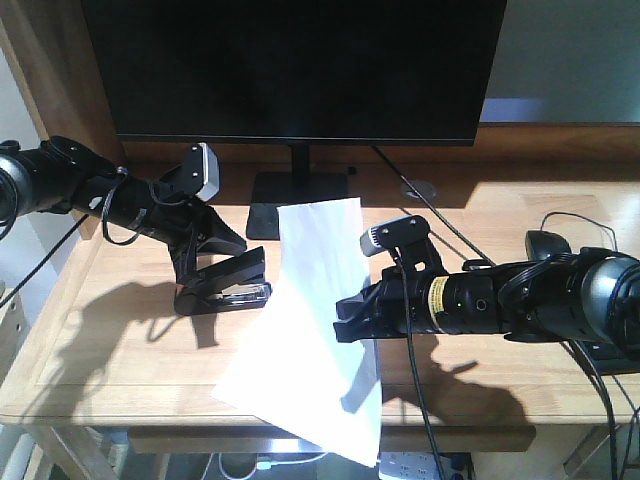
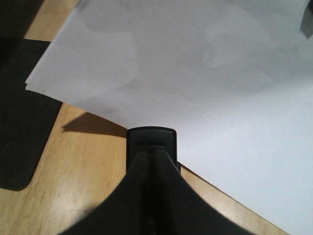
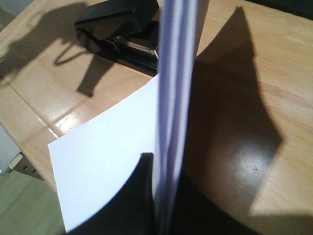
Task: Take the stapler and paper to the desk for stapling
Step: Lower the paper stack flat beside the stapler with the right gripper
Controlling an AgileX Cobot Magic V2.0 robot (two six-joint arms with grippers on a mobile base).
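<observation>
The black stapler [image 1: 228, 283] lies on the desk [image 1: 120, 350], left of centre, its top arm raised. My left gripper [image 1: 224, 246] is shut, its fingertips lying on the stapler's [image 2: 151, 138] top rather than round it. The white paper [image 1: 310, 320] is held tilted, its near corner hanging past the desk's front edge. My right gripper [image 1: 350, 315] is shut on its right edge. In the right wrist view the paper [image 3: 112, 166] runs edge-on through that gripper [image 3: 164, 169], with the stapler [image 3: 122, 24] behind.
A large black monitor [image 1: 300, 70] stands at the back on a dark base [image 1: 290, 190]. A black mouse [image 1: 548, 243] and cables lie at the right. A round cable grommet [image 1: 420, 188] is behind the paper.
</observation>
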